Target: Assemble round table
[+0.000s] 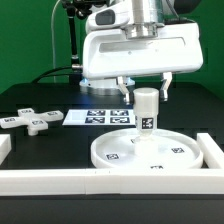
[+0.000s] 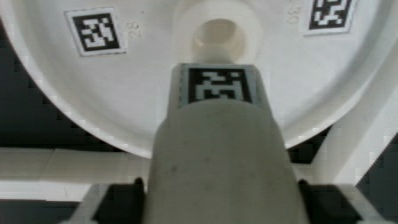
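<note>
Bright, even light, soft shadows — close-up blurred

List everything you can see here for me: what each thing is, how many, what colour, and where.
disc: one, white, rimmed, flat on the table inside the rail bars
post: one, white with a black-and-white tag, upright over the disc
cross-shaped piece: one, white, lying on the table at the exterior view's left
marker board: one, white with black tags, flat on the table behind the disc
rail bars: several, white, along the near edge and both sides
table: one, black, under everything
gripper: one, white, above the disc, a finger on either side of the post's top; it clamps the post
</note>
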Motion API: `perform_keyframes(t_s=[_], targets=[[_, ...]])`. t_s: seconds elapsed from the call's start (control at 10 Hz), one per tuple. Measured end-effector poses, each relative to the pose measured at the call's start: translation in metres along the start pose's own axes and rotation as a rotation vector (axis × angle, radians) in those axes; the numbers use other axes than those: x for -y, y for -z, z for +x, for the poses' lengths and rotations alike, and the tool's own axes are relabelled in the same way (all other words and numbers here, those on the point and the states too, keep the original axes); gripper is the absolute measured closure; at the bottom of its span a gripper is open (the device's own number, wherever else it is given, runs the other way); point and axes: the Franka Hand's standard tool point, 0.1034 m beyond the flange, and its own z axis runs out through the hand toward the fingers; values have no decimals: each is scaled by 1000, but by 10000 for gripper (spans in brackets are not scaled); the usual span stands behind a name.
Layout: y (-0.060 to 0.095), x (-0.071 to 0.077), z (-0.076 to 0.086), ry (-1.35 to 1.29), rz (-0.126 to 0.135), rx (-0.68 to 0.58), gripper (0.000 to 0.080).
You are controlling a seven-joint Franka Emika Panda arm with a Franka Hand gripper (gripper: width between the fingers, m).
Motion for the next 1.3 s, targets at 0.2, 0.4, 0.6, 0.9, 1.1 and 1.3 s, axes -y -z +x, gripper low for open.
perform_keyframes(t_s=[0.2,0.4,0.6,0.9,1.1,1.3], targets=[[2,0,-5,1,-1,5,390],[1,4,-9,6,3,11,390],[-3,5,-13,6,4,20,390],[-11,6,-20,7,7,36,390],[-13,4,-18,9,-3,11,390],[-15,1,-16,8,-15,-20,390]])
